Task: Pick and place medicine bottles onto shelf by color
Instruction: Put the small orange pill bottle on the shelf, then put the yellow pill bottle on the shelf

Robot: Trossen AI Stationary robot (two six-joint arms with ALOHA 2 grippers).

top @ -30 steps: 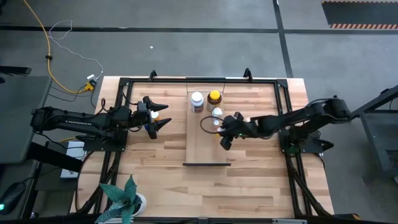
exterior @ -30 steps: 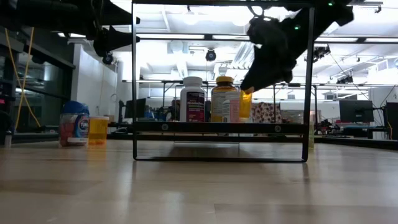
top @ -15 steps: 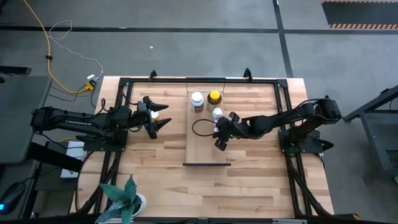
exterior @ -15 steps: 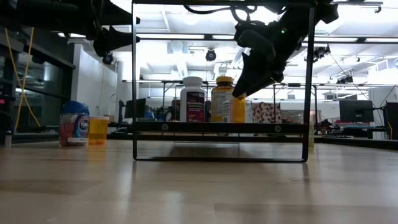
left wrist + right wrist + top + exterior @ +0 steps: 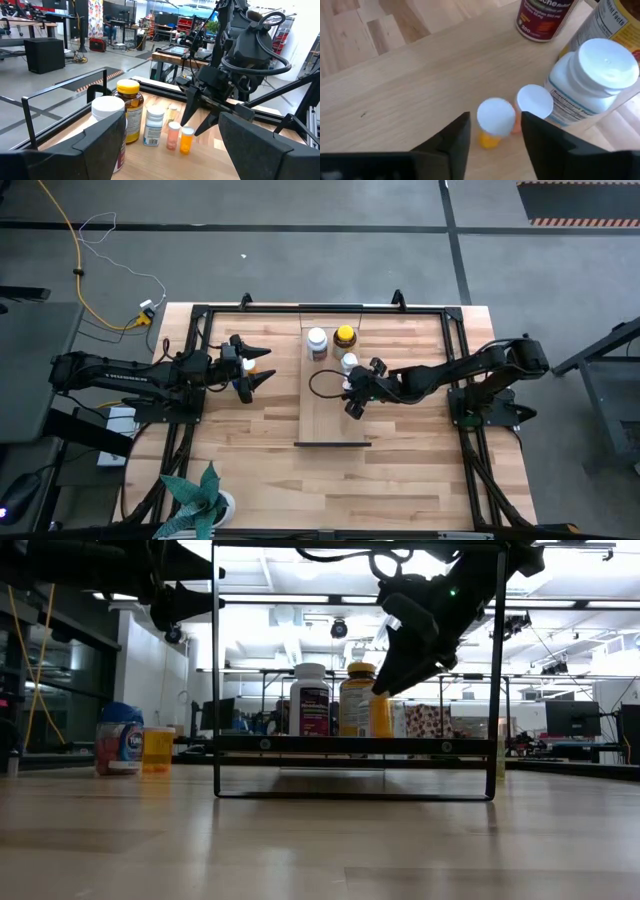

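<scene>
Five bottles stand on the shelf [image 5: 330, 405]; the right gripper [image 5: 352, 392] hangs just above the newest.

Its jaws are parted around nothing, over a small orange bottle [image 5: 493, 121] set upright beside a pinkish twin [image 5: 532, 104], a white bottle [image 5: 590, 80], the amber yellow-capped bottle [image 5: 345, 336] and a dark-labelled one [image 5: 317, 342]. The release step looks finished, though contact is hard to rule out. The left gripper [image 5: 258, 366] waits with jaws wide near a blue-capped bottle [image 5: 120, 738] and an orange vial [image 5: 158, 748] on the worktop [image 5: 250, 450]. Next likely calls for lifting clear without tipping the vials.
</scene>
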